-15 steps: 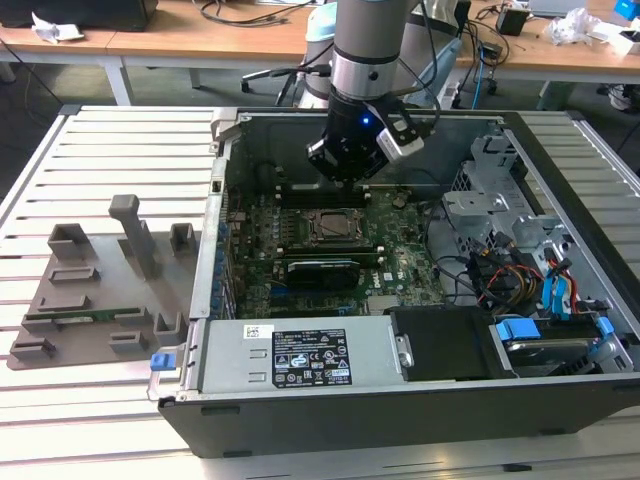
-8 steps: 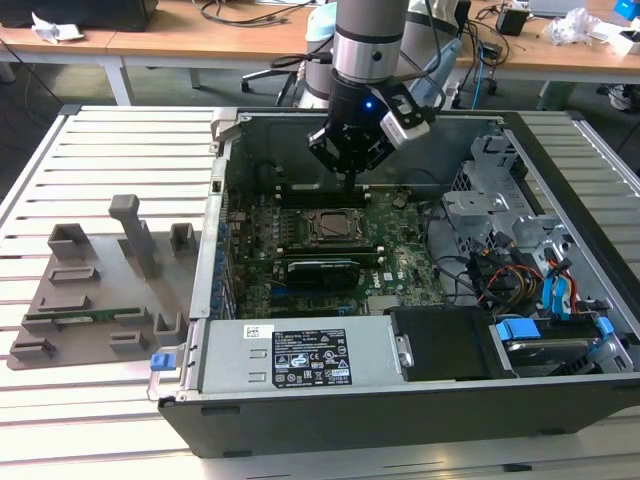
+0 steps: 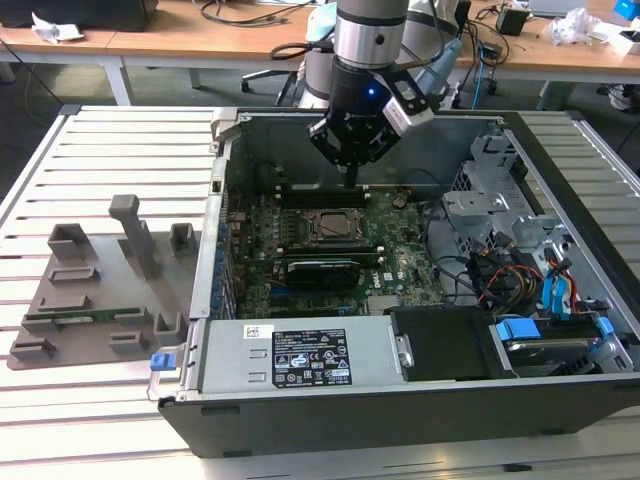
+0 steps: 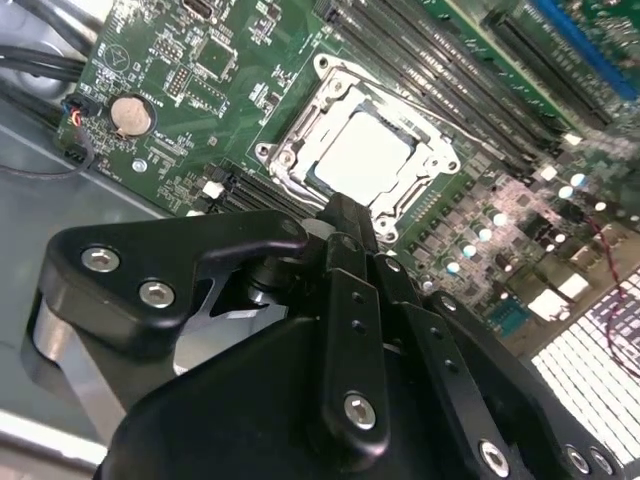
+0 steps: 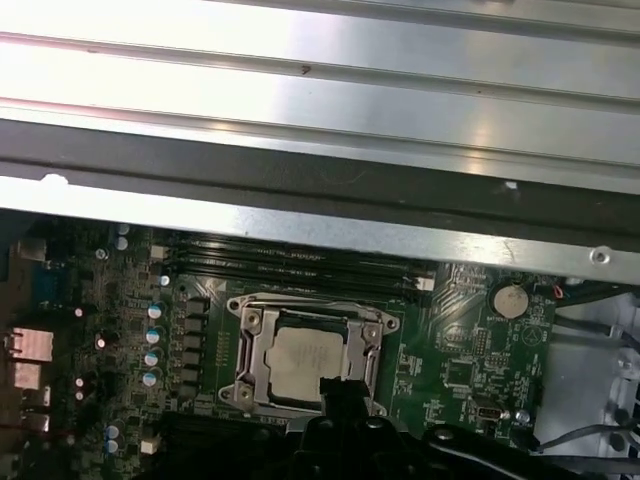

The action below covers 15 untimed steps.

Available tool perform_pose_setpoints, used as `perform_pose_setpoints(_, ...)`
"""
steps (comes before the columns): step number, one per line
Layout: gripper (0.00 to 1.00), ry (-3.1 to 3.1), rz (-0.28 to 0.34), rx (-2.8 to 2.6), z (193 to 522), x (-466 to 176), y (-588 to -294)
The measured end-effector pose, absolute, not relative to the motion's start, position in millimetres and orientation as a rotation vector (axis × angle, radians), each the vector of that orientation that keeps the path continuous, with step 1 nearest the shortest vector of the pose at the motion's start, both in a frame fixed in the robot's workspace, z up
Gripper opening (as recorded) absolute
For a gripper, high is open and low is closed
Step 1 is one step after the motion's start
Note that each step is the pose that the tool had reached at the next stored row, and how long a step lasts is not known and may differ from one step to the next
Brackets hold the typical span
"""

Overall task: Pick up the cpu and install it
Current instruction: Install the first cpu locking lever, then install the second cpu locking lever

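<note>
The open computer case [image 3: 300,430] lies flat on the slatted table [image 3: 100,160], I think so that the arm can come down straight from above. Inside it the motherboard [image 3: 400,255] faces up, and near its middle stands the metal-framed socket [image 3: 327,228]. The cpu [image 5: 303,359] lies inside this socket, its silver top upward, seated flat as far as I can judge. The gripper [image 4: 345,215] hangs just above the socket's edge. Its fingertips seem pressed together and hold nothing; the chip is free below them.
</note>
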State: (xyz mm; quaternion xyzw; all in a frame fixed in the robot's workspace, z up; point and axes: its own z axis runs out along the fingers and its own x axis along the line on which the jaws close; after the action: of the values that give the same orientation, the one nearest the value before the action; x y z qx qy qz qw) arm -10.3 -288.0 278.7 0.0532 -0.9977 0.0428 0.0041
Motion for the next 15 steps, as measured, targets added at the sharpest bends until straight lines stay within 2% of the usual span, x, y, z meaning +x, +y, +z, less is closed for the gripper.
perform_pose_setpoints(15,0.11,-3.126,0.136,0.167,282.1,-10.3,-288.5)
